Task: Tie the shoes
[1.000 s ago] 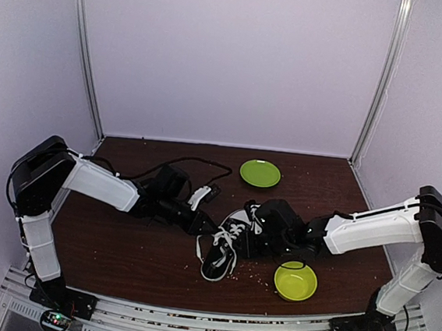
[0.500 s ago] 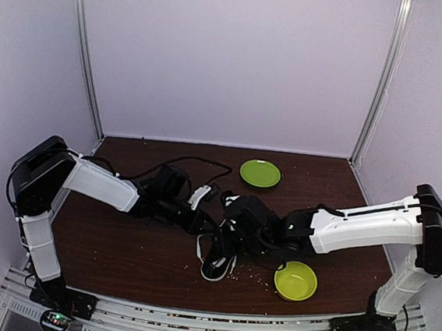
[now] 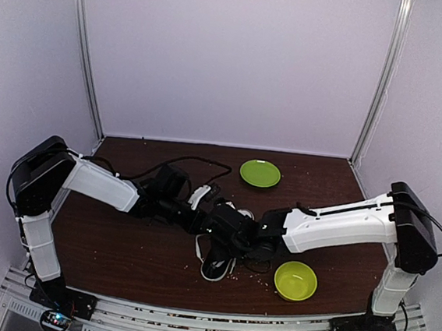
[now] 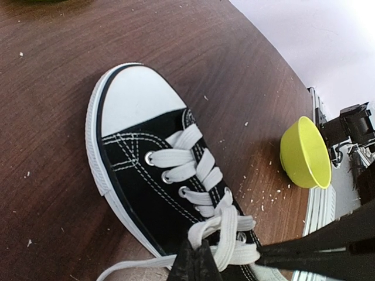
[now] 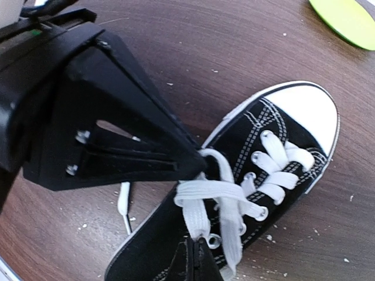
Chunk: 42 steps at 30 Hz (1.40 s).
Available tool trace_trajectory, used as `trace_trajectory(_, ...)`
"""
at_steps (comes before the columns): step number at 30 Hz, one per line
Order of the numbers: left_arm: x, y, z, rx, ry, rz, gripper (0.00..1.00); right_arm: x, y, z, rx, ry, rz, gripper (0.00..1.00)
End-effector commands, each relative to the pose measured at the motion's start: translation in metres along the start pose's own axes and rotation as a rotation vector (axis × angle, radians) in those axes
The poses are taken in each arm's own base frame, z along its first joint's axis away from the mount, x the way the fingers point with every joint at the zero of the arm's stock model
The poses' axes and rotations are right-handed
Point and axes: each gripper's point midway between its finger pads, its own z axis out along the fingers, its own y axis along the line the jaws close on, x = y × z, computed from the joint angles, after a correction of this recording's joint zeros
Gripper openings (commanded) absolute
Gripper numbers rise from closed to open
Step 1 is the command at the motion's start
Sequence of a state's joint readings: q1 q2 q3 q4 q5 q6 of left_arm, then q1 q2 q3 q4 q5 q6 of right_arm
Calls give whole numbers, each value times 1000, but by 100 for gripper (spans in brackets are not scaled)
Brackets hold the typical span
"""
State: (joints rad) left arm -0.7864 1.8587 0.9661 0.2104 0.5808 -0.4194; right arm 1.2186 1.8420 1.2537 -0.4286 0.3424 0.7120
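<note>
One addition: right gripper (image 5: 197,249) on laces (image 5: 196,196)

A dark brown wooden table (image 3: 118,253) fills the lower half of the overhead frame, with a flat green plate (image 3: 260,173) at centre right near its far edge and a yellow-green bowl (image 3: 295,281) at lower right near its front edge. Pale crumbs (image 3: 261,270) are scattered just left of the bowl. Plain lilac walls (image 3: 231,57) with two metal posts (image 3: 86,59) fill the upper half.
</note>
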Motion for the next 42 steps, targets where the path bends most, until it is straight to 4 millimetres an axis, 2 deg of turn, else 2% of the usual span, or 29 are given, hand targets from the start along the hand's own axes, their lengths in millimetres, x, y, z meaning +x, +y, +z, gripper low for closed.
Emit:
trace_trajectory(1,-13,6,-7,-33,-55,-4,0,-6,-21,-17,36,-41,28,0)
trace_trajectory(9,-13,20,-10,-69,-64,-38,0,14,-32,-18,-50,0,78,0)
trace_trajectory(14,-13,16,-8,-44,-63,-33,0,9,-26,-23,-94,-7,74,0)
trace_trajectory(19,-11,13,-6,-12,-53,-32,0,-10,-12,-26,-122,-39,45,20)
trace_trajectory(23,-10,12,-4,-1,-47,-32,0,-18,-1,-19,-118,-30,3,28)
trace_trajectory(26,-9,11,-4,2,-44,-34,0,-17,3,-10,-97,-12,-28,32)
trace_trajectory(31,-10,11,-4,3,-45,-35,0,-12,5,0,-78,15,-52,33)
trace_trajectory(42,-10,10,-4,7,-46,-33,0,-8,-5,19,15,26,-53,33)
